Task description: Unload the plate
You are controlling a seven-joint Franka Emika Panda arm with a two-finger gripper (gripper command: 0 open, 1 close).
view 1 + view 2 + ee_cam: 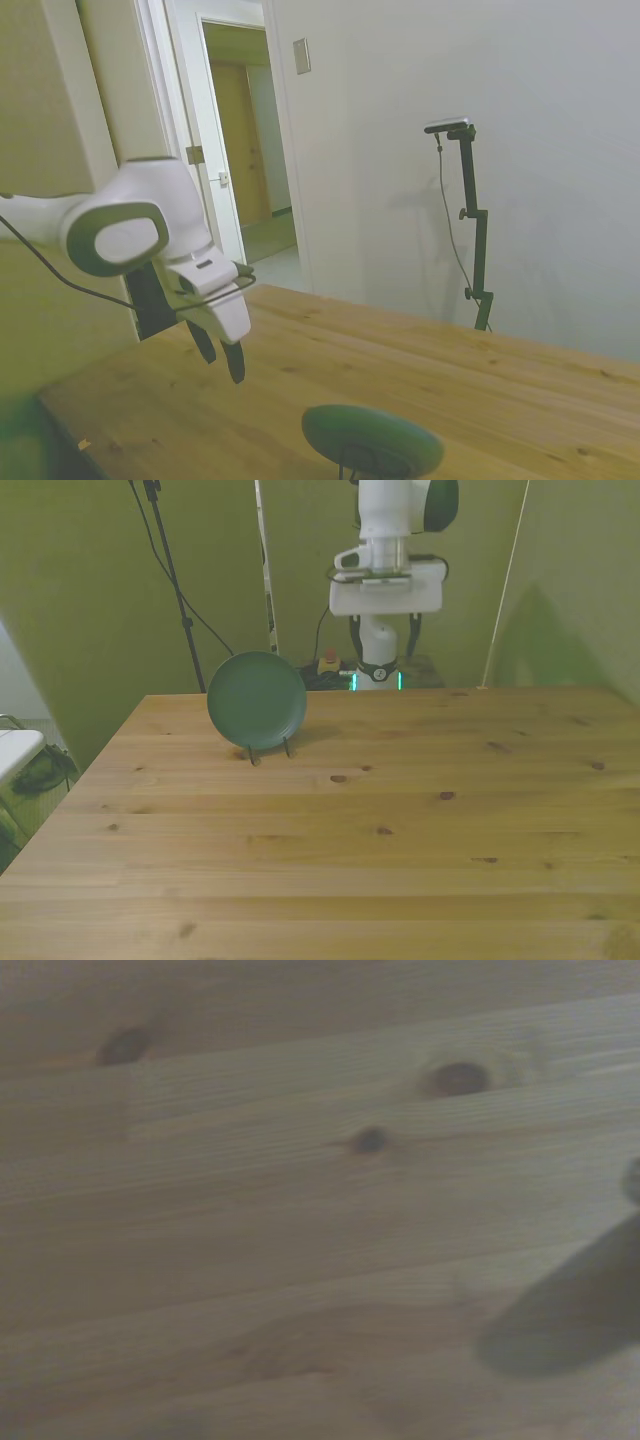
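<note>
Upright on its thin wire stand (268,748), the round matte plate (257,699) faces empty, parted jaws.

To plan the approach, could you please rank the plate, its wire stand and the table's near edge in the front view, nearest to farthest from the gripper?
1. Plate, upright, toward the front view's left of the gripper.
2. Wire stand, just beneath the plate.
3. Table near edge, bottom of picture.

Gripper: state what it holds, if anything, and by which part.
Nothing is held. The gripper hangs open and empty above the table. The plate stands upright in its wire stand, apart from the gripper and untouched.
</note>
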